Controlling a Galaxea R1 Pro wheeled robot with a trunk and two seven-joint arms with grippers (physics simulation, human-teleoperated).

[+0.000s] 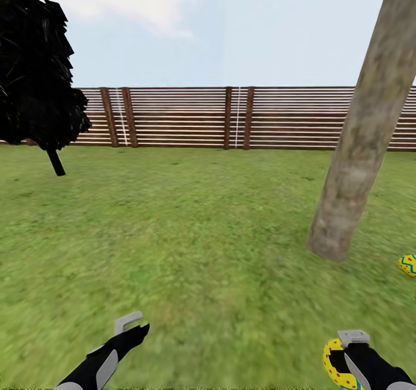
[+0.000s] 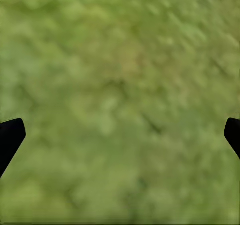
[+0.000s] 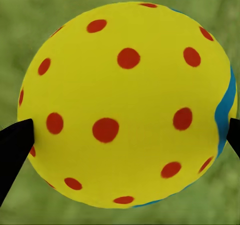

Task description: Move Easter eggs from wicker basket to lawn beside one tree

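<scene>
Right gripper (image 3: pixel 125 135) clamped across the egg (image 3: pixel 125 105) at its widest girth: smooth, rigid, likely light and slippery; left gripper (image 2: pixel 120 135) spread apart, empty

The held egg (image 3: pixel 125 105) looks smooth and matt, the trunk (image 1: pixel 361 136) rough bark, the fence (image 1: pixel 231 117) slatted wood.

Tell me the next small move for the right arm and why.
Probably carry the held Easter egg forward and right toward the tree trunk, then lower it to the lawn. The right gripper is shut on the egg, well short of the trunk, and another egg already lies on the grass beside that trunk. The left gripper is open and empty.
</scene>
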